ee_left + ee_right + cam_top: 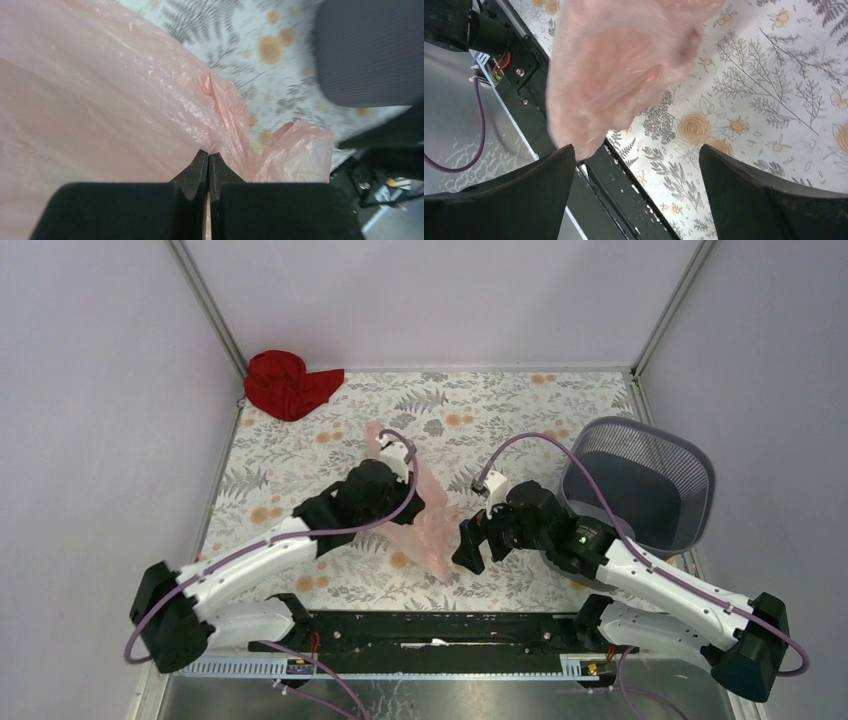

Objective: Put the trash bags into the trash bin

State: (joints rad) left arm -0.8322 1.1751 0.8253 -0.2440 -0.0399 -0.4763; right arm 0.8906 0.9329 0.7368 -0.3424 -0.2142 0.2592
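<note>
Pink bag (115, 100) is pinched in the left gripper (208, 157), ready for lifting to the bin (694, 488); the right gripper (636, 152) is wide open.

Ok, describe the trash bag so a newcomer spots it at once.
On the floral table, look at the near middle. A thin, wrinkly, pale pink film bag is there, pinched by the left end effector. Unlike the opaque red cloth in the far-left corner, it is translucent.
</note>
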